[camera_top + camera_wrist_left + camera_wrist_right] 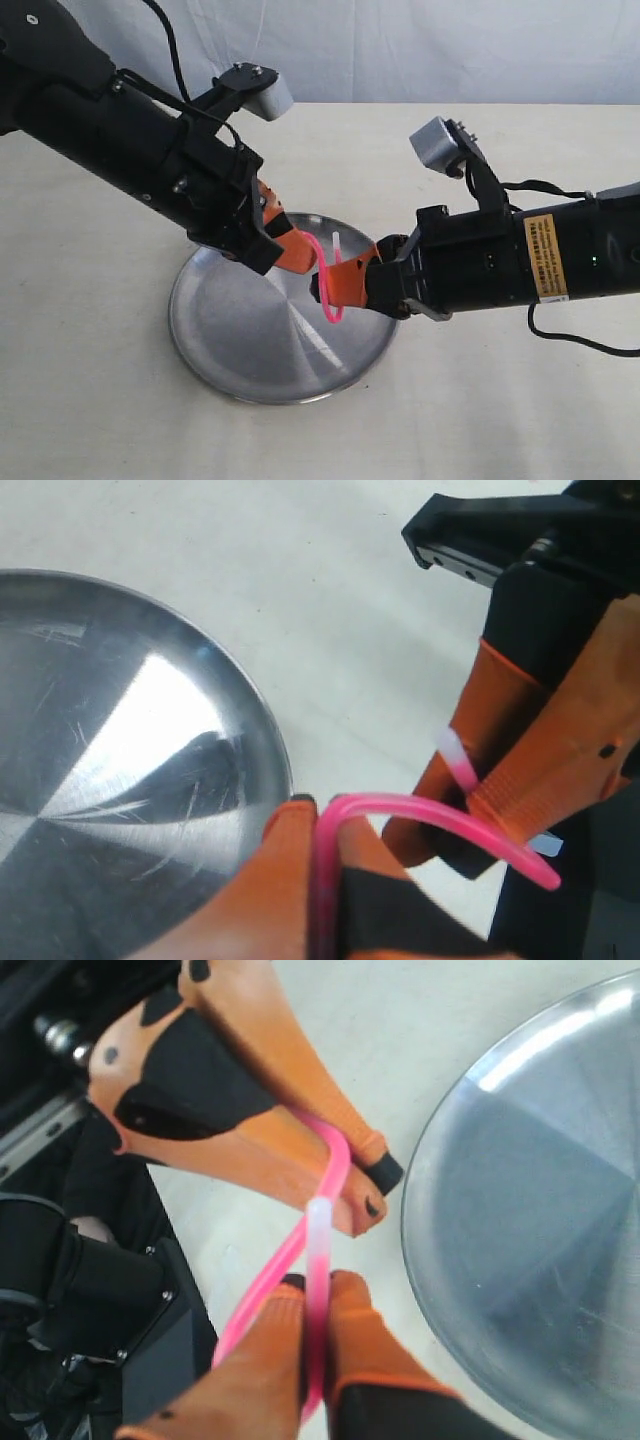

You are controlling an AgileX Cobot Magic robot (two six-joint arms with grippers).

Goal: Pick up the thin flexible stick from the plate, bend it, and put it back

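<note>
The pink stick [330, 290] is bent into a tight loop above the round steel plate [250, 345]. My left gripper [312, 262] is shut on one part of the stick [322, 880], which curves away from its orange fingertips. My right gripper [325, 288] is shut on the other part, and a pale translucent end [318, 1235] sticks out past its fingers. The two grippers nearly touch, tip to tip, over the plate. The stick [262, 1290] loops back beside the right fingers.
The plate [120, 740] rests on a cream table [500, 420] with a white cloth backdrop behind. Both black arms lean in over the table from either side. A cable [580, 340] trails from the right arm.
</note>
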